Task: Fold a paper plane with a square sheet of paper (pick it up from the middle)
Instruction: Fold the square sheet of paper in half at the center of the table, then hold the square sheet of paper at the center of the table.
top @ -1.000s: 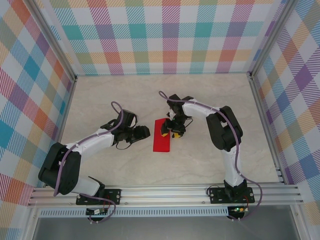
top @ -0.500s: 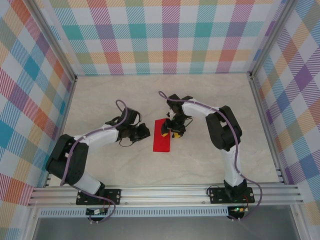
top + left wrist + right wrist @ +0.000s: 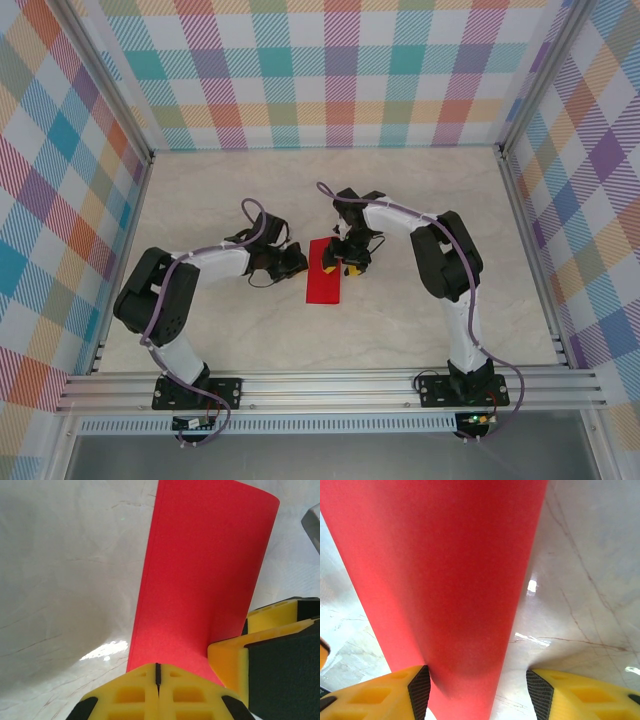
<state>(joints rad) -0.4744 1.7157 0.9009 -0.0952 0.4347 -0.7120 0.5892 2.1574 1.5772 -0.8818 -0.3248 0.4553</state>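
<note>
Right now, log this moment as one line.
paper: red sheet, narrow rectangle on table | left tool: shut, at sheet's left edge | right tool: open, over sheet's right side

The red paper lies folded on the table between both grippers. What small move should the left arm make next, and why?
Probably move the shut left gripper right from the left long edge of the red paper and down onto the sheet to hold it. Its closed fingertips sit at that edge, while the open right gripper rests on the opposite side, seemingly pinning the sheet.
</note>
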